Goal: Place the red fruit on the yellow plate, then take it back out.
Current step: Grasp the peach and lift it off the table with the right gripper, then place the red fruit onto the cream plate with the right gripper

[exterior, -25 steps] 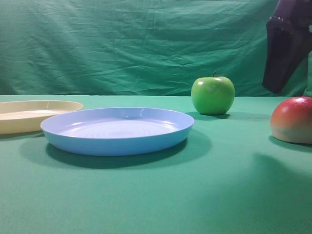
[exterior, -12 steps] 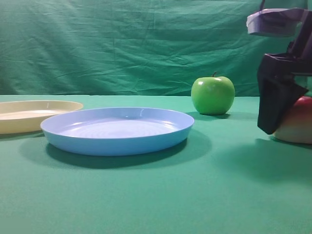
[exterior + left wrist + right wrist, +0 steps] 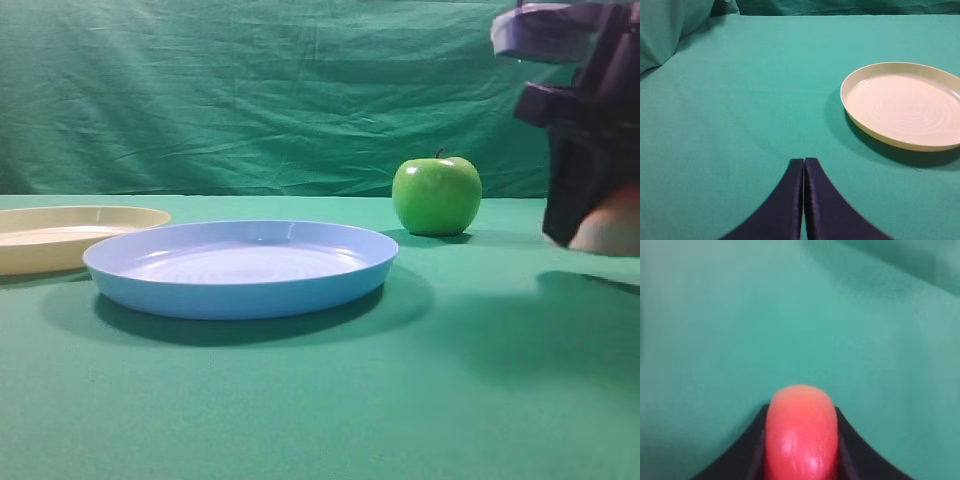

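Note:
My right gripper [image 3: 592, 215] is shut on the red fruit [image 3: 612, 230] at the right edge of the exterior view. The fruit hangs a little above the green cloth, with its shadow below it. In the right wrist view the glossy red fruit [image 3: 800, 440] fills the gap between the two dark fingers of the right gripper [image 3: 801, 409]. The yellow plate [image 3: 70, 240] lies at the far left, empty. In the left wrist view my left gripper [image 3: 804, 162] is shut with nothing in it, and the yellow plate [image 3: 860, 117] lies ahead and to its right.
A larger light blue plate [image 3: 240, 290] sits in the middle, just right of the yellow one. A shiny green apple [image 3: 436, 195] stands behind it, left of the held fruit. Green cloth covers the table and hangs as a backdrop.
My right gripper came down around the red fruit, closed on it and raised it slightly off the cloth. The plates and the apple have not moved.

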You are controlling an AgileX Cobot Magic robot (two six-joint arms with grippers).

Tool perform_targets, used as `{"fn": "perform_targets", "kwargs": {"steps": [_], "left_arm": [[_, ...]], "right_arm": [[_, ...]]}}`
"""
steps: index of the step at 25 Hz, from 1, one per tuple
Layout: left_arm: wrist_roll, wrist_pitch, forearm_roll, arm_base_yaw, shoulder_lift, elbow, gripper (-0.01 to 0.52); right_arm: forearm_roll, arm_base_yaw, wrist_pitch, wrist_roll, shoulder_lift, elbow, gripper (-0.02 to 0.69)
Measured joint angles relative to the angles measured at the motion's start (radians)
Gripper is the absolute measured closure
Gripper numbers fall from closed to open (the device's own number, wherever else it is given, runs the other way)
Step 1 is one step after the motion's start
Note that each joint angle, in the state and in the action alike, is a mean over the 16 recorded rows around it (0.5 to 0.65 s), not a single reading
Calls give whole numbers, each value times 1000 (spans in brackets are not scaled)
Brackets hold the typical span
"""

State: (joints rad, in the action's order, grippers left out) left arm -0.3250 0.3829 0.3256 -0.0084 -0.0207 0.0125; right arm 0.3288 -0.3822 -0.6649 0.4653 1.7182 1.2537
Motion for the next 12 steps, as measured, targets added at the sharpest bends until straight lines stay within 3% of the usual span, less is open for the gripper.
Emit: {"fn": "perform_targets", "kwargs": {"steps": [12], "left_arm": [[0,0,0,0,0,0,514]], "right_arm": [[61,-243,-39,66,223,450,459]]}}
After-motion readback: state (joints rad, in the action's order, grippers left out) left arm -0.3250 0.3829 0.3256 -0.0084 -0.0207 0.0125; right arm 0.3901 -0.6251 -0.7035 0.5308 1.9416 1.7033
